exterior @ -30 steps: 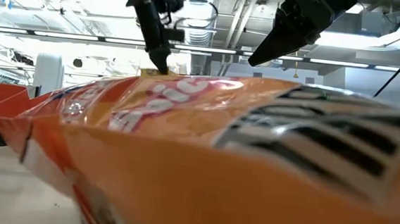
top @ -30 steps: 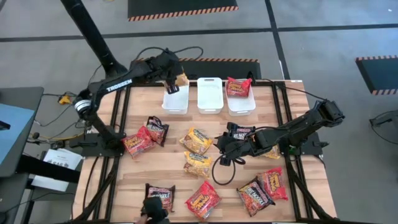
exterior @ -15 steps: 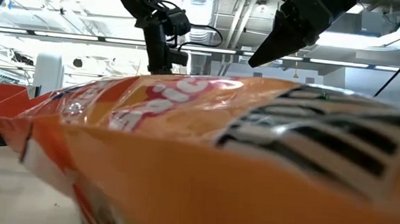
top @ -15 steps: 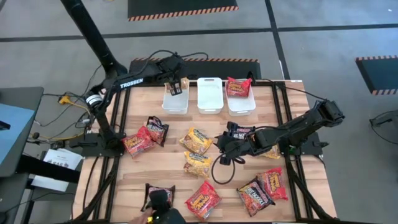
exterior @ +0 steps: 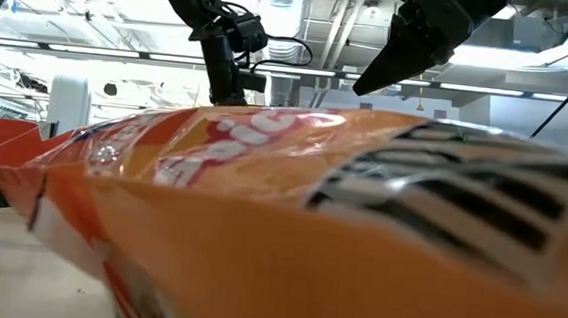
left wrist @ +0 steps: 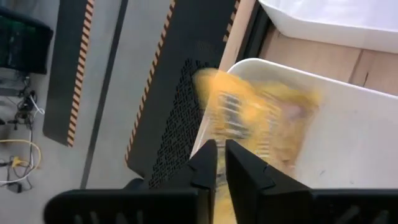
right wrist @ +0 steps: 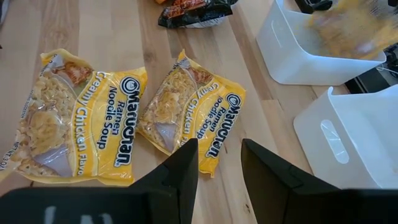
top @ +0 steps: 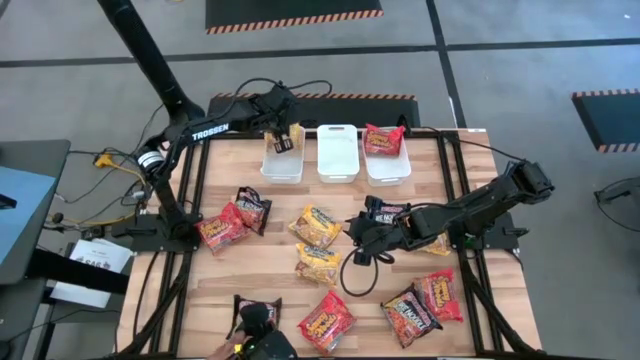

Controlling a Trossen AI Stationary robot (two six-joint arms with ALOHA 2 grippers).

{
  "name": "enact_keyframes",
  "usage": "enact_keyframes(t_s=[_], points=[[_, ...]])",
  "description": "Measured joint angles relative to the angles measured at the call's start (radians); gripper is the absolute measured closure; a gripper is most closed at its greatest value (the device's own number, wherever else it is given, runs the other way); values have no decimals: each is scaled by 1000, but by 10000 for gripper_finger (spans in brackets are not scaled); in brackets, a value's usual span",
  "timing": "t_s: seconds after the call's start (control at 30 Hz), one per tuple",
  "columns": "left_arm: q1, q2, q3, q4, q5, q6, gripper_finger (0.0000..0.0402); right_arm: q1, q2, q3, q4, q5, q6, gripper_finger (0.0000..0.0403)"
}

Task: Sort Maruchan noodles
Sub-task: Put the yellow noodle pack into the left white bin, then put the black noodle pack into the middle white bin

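Observation:
Maruchan noodle packets in yellow, red and dark wrappers lie flat on the wooden table (top: 250, 270). Three white bins stand at the far edge. My left gripper (top: 283, 140) hangs over the left bin (top: 270, 168), its fingers a narrow slit apart. A blurred yellow packet (left wrist: 261, 118) sits tilted inside that bin. The right bin (top: 388, 170) holds a red packet (top: 384, 138). My right gripper (top: 362, 238) hovers open at mid-table above two yellow packets (right wrist: 193, 118), touching nothing. In the low view an orange packet (exterior: 309, 231) fills the foreground. My left gripper comes slanting down from the table's left. A strip of the yellow packet (left wrist: 221, 208) shows in the slit between its fingers, but I cannot tell whether they touch it. The packet is tilted inside the left bin.
The middle bin (top: 337, 155) has nothing in it. A dark packet (top: 385, 212) lies beside my right gripper, and a black cable loop (top: 355, 275) hangs below it. More packets lie along the near edge (top: 326, 320) and at the left (top: 222, 228). Something dark (top: 260, 342) shows at the near edge.
My left gripper has sunk toward the left bin. The yellow packet went down with it into the bin and dropped out of the low view. The dark thing at the near edge has shifted to the right.

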Motion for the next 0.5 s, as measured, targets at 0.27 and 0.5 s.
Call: enact_keyframes(t_s=[0.27, 0.5], points=[[0, 0, 0, 1, -64, -47, 313, 0, 0, 0, 0, 0, 0, 257], [-31, -56, -1, -25, -48, -81, 306, 0, 0, 3, -3, 0, -49, 257]])
